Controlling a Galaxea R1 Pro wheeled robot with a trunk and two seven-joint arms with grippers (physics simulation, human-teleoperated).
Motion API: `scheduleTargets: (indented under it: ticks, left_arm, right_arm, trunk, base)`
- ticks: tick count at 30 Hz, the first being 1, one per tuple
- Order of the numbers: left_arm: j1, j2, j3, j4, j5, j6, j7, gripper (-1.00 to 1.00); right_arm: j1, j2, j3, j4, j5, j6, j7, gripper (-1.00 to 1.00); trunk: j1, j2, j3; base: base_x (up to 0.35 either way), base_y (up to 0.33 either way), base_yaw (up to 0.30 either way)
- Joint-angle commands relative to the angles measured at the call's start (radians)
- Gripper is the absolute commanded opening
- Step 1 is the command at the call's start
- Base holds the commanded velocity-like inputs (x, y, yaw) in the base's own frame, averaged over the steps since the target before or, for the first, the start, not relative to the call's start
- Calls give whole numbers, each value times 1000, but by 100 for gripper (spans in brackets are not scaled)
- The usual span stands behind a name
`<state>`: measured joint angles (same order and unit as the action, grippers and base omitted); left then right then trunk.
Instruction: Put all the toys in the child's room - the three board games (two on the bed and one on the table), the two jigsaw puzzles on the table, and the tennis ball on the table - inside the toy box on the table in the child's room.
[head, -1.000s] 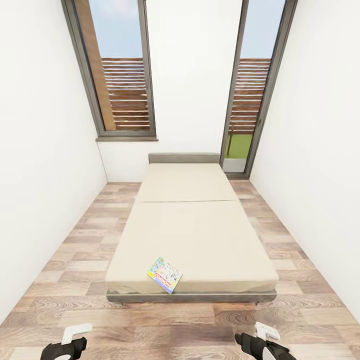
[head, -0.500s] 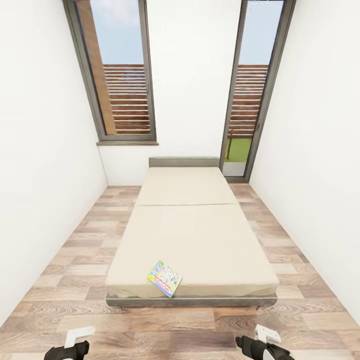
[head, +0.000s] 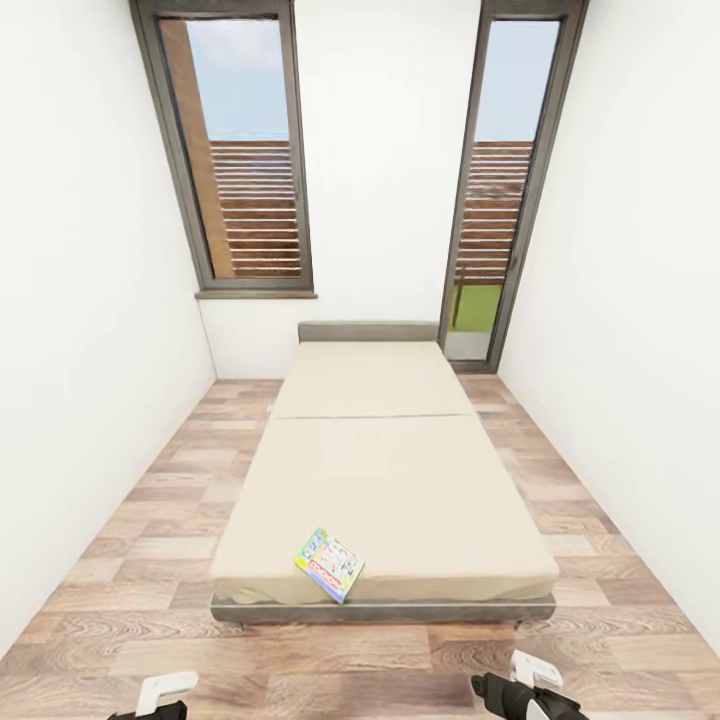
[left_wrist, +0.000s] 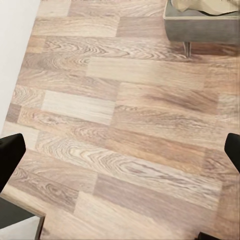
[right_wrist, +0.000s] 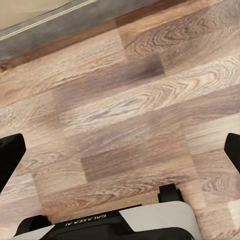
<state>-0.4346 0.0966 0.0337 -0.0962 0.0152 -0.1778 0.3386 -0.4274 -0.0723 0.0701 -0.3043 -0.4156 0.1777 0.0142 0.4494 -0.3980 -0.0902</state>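
Approach stage: one board game (head: 330, 564) lies at the near edge of the bed (head: 400, 480). Left gripper (left_wrist: 120, 145) and right gripper (right_wrist: 120, 147) hang spread and empty above the floor (head: 330, 660). Next, the robot probably must close in and reach.

Left gripper (left_wrist: 120, 150) over wood-plank floor (left_wrist: 125, 125), black fingertips (left_wrist: 10, 152) spread wide apart, nothing between them. Corner of bed (left_wrist: 200, 25) at far edge: grey frame, thin metal leg (left_wrist: 187, 48) on planks, cream mattress above. White wall (left_wrist: 15, 30) strip along floor's side.
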Motion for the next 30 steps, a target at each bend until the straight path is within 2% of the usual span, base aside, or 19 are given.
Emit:
scheduleTargets:
  ticks: [1, 14, 30]
  left_arm:
    - [-1, -1, 3, 1, 2, -5, 0, 100]
    - [3, -3, 3, 1, 2, -5, 0, 100]
    - [6, -3, 3, 1, 2, -4, 0, 100]
  right_arm:
    - [-1, -1, 7, -1, -7, 4, 0, 100]
    - [-1, -5, 3, 38, -10, -10, -1, 100]
    - [-1, -3, 0, 76, -15, -28, -40, 100]
  trunk:
    - [1, -2, 0]
    - [1, -2, 19]
    - [1, -2, 21]
  base:
    - [0, 0, 0]
    - [0, 0, 49]
    - [0, 0, 14]
